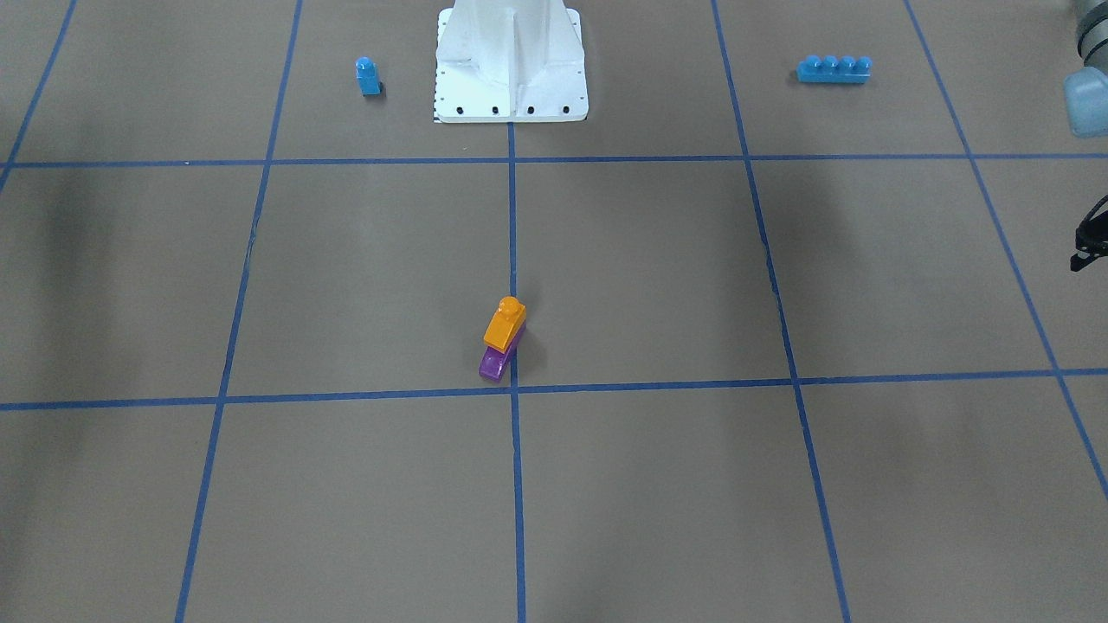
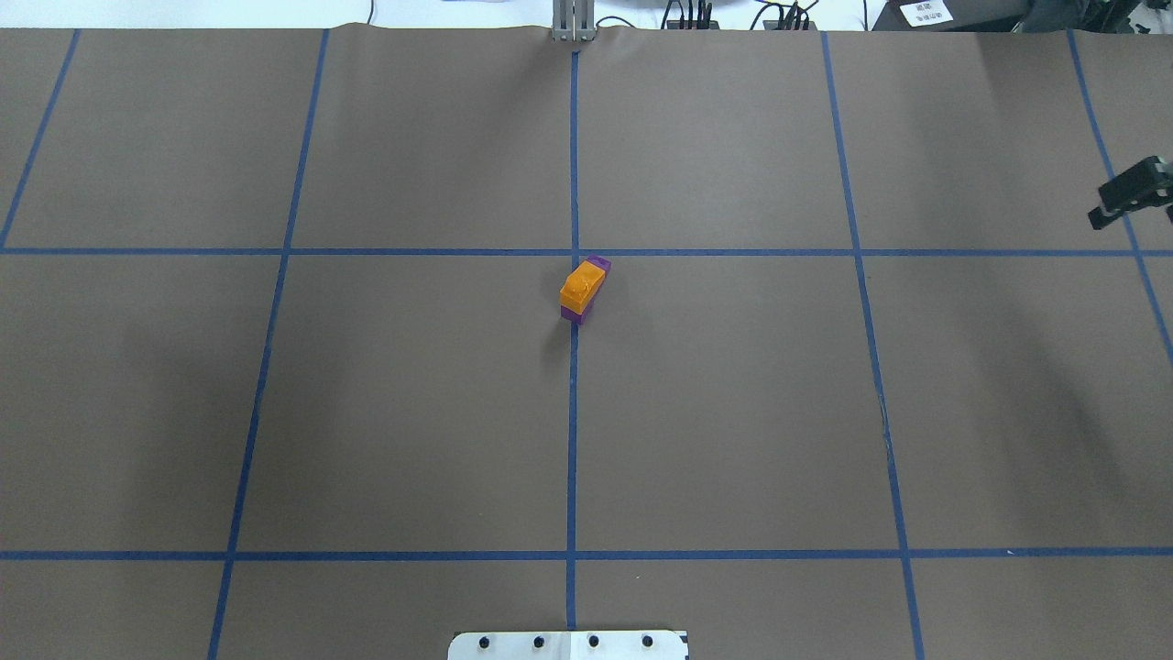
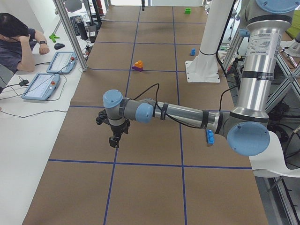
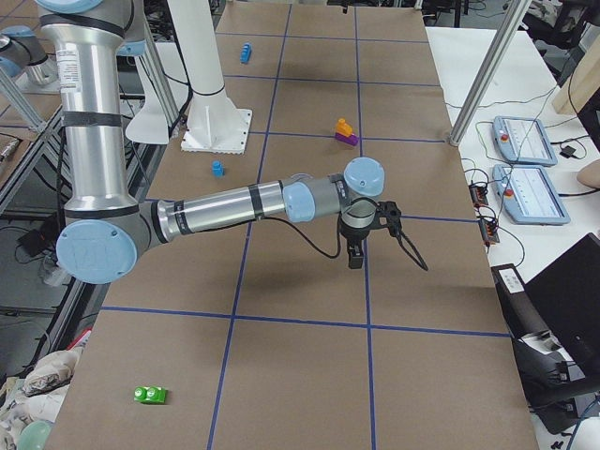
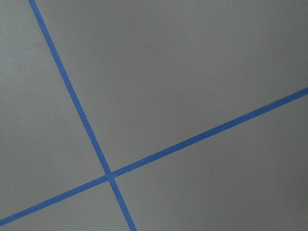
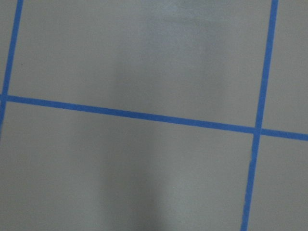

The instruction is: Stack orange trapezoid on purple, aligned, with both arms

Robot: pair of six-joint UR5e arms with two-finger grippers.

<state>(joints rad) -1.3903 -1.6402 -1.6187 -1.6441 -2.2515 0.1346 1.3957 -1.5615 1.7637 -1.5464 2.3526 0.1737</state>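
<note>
The orange trapezoid sits on top of the purple brick near the table's middle, on a blue tape line. The two run the same way, and a purple end sticks out on the camera's side. The overhead view shows the orange one covering most of the purple one. No gripper touches the stack. My left gripper hovers far off toward the table's left end. My right gripper hovers far off at the right edge. Both are open. Both wrist views show only bare table and tape.
A small blue single-stud brick and a long blue four-stud brick lie on either side of the white robot base. A green brick lies at the right end. Tablets and an operator are beside the table.
</note>
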